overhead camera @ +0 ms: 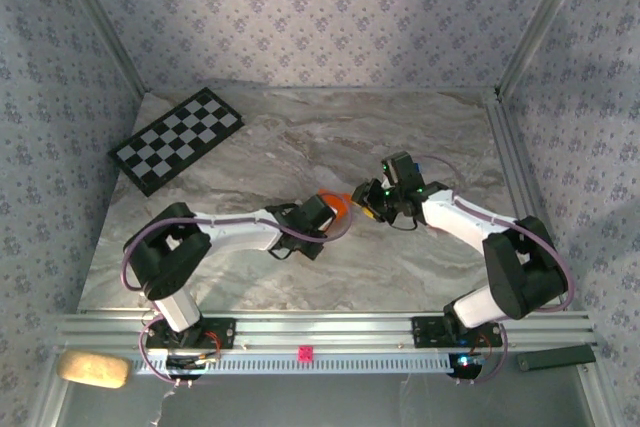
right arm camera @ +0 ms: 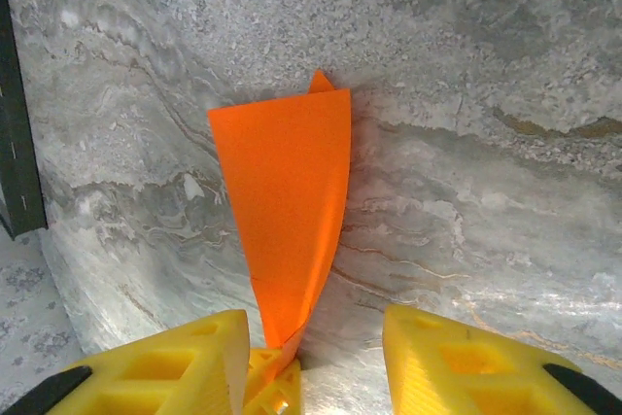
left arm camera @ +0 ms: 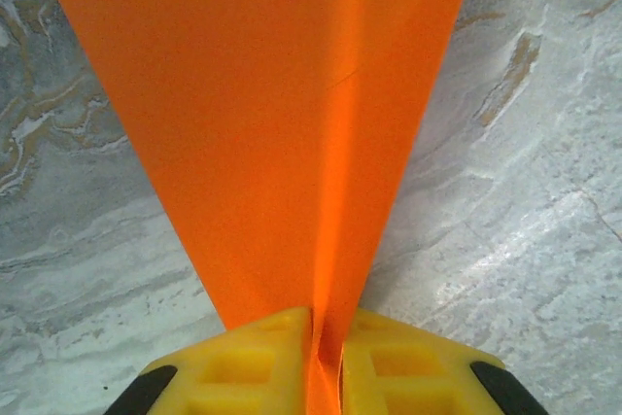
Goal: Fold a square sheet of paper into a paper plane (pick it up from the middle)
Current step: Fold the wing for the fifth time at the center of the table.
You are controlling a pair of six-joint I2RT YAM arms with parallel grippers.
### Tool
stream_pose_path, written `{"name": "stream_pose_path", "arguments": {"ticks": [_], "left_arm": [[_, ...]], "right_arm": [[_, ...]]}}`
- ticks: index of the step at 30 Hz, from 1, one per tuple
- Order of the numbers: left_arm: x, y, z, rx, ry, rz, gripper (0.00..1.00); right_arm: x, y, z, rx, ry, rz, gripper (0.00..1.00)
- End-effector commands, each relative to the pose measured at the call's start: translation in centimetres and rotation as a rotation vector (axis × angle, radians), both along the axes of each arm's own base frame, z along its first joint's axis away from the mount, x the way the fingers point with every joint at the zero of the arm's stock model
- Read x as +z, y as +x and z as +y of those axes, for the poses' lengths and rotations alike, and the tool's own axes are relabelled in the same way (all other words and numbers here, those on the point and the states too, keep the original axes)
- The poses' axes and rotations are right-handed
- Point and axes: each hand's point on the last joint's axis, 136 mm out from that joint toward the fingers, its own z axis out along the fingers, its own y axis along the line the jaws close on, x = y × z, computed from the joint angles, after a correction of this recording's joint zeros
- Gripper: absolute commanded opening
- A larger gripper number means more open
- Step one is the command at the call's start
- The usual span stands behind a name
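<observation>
Pinches the bright orange, centre-creased, tapering paper plane in the left gripper — spreads the right gripper close by; grey marbled table beneath it — floral-papered walls beyond.

A thin, bright orange sheet of paper, plain and unmarked, is folded along a lengthwise crease into a long tapered wedge near the middle of the grey marbled tabletop. Its narrow end is pinched between the yellow fingers of the left gripper. The wide end fans away, a small corner peeking out behind its far edge.
</observation>
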Motion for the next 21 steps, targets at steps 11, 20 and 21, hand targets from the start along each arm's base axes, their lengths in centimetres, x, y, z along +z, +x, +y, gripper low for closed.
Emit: {"name": "stream_pose_path", "arguments": {"ticks": [11, 20, 21], "left_arm": [[0.6, 0.0, -1.9, 0.049, -0.304, 0.224, 0.10], [0.8, 0.4, -1.4, 0.087, -0.418, 0.314, 0.14], [0.6, 0.4, -1.3, 0.093, -0.424, 0.321, 0.14]], "right_arm": [[2.4, -0.5, 1.1, 0.131, -0.101, -0.335, 0.37], [0.5, -1.4, 3.9, 0.223, 0.001, -0.239, 0.34], [0.3, -1.5, 4.0, 0.227, 0.001, -0.232, 0.34]]}}
